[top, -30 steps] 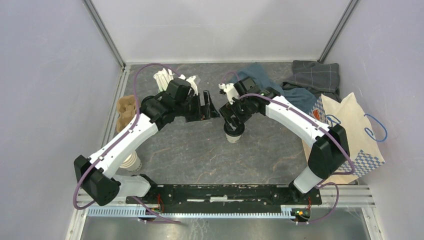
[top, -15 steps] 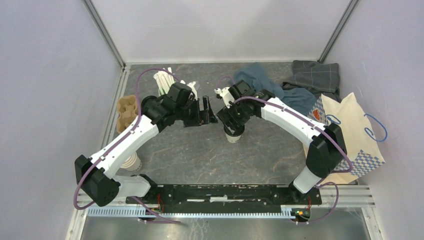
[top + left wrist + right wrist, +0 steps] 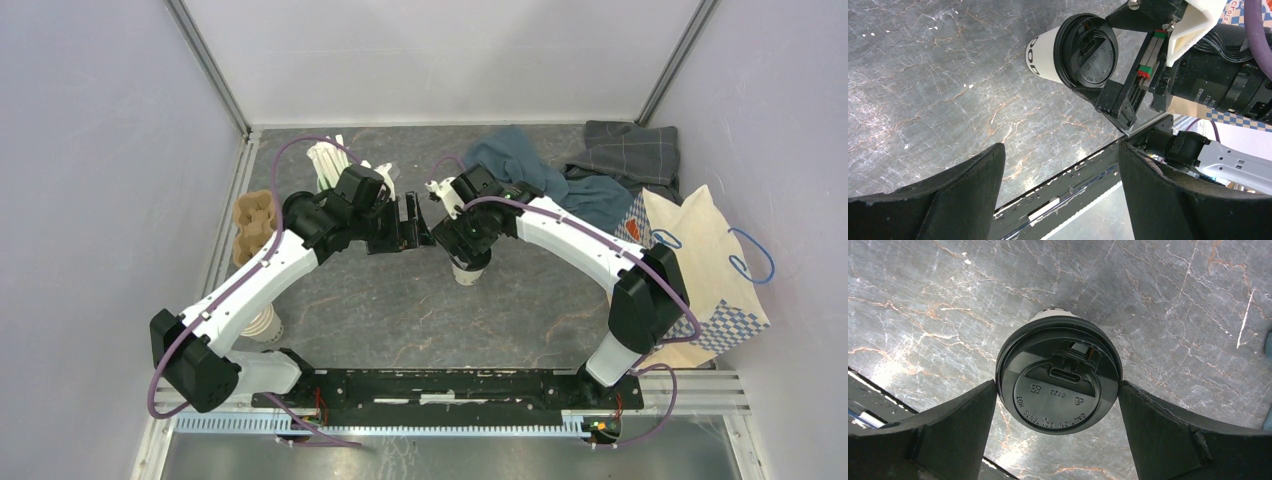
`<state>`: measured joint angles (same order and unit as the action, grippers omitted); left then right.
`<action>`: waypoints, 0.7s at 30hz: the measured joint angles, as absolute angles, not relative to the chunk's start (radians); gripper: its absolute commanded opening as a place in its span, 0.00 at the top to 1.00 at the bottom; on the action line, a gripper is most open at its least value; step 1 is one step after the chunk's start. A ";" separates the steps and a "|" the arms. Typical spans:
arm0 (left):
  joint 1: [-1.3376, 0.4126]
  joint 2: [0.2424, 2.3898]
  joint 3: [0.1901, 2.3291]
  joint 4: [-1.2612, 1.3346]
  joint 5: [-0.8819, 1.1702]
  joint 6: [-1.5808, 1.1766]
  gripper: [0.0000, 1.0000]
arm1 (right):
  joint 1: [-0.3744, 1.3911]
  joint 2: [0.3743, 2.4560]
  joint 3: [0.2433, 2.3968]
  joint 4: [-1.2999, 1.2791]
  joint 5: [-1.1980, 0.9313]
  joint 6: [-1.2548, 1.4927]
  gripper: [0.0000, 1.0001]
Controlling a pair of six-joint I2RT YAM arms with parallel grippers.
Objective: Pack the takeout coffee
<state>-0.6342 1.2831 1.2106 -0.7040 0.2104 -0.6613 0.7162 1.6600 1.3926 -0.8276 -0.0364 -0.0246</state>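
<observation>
The takeout coffee (image 3: 466,271), a white paper cup with a black lid, stands upright on the marble table near its middle. My right gripper (image 3: 462,246) comes down over it. In the right wrist view the two fingers touch the lid (image 3: 1059,385) on both sides, but my right gripper (image 3: 1058,390) is still open. My left gripper (image 3: 412,222) hovers just left of the cup, open and empty. The left wrist view shows its wide-apart jaws (image 3: 1060,155) and the cup (image 3: 1087,50) with the right gripper's fingers around it.
A paper bag (image 3: 700,270) lies at the right edge, with crumpled cloths (image 3: 590,170) behind it. A mint-green mug of white sticks (image 3: 328,160) stands at the back left, a brown cup carrier (image 3: 252,225) at the left, and cream paper cups (image 3: 264,325) near the left arm's base.
My right wrist has dropped and turned a little over the cup. The cup stays at about the same spot. My left arm has barely moved.
</observation>
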 measured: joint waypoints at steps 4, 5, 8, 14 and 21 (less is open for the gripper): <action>-0.634 1.283 1.211 -0.704 0.210 -0.661 0.11 | 0.719 1.660 1.380 -0.820 -0.002 -0.025 0.07; -0.634 1.283 1.211 -0.704 0.210 -0.661 0.11 | 0.719 1.660 1.377 -0.813 0.006 -0.025 0.08; -0.634 1.283 1.211 -0.704 0.210 -0.661 0.11 | 0.720 1.658 1.370 -0.798 0.017 -0.024 0.10; -0.634 1.295 1.213 -0.704 0.210 -0.661 0.10 | 0.727 1.644 1.351 -0.781 0.055 -0.024 0.14; -0.634 1.305 1.216 -0.704 0.210 -0.661 0.11 | 0.733 1.633 1.330 -0.767 0.141 -0.025 0.15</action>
<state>-0.6342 1.3052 1.2156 -0.7044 0.2104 -0.6613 0.7334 1.6333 1.3296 -0.7670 0.1410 -0.0246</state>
